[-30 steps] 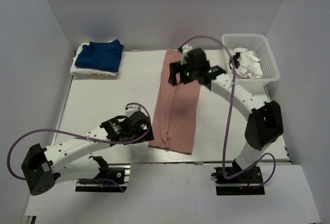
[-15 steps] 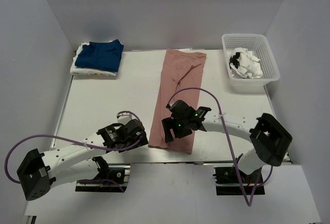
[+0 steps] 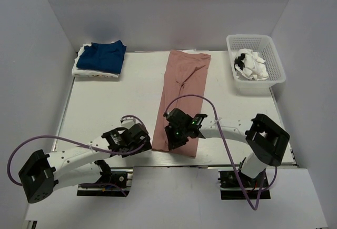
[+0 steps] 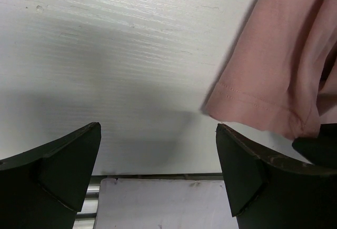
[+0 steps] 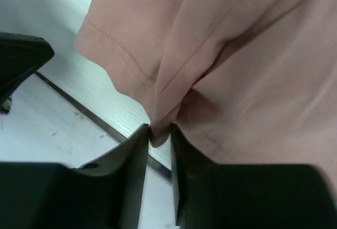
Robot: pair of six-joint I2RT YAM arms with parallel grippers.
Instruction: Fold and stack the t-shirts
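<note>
So the pink shirt (image 3: 181, 100) was lying on the table (image 3: 105, 108) as a long narrow strip. Long axis ran far-to-near, approx mid-table, near hem close to the front edge.

The R gripper (image 5: 158, 134) was right on that near hem. Its fingers were almost pressed together w/ a ridge of pink cloth pinched btwn them.

The L gripper (image 4: 158, 129) sat just left of the strip's near-left corner, fingers spread wide, nothing in them. The corner lay up and to the right of its fingers, close but not touching afaict.

Both arms were at the near end, R on the cloth, L beside it. My guess: the next bit is carrying the near end toward the far end to halve the strip, so the lengthwise lie is what matters.

Containers: the white basket (image 3: 260, 87) at far right held a crumpled white cloth (image 3: 253, 67) w/ black bits, prob another shirt waiting. The navy shirt (image 3: 102, 56) sat folded on top of a white shirt (image 3: 84, 73) in the far left corner.
</note>
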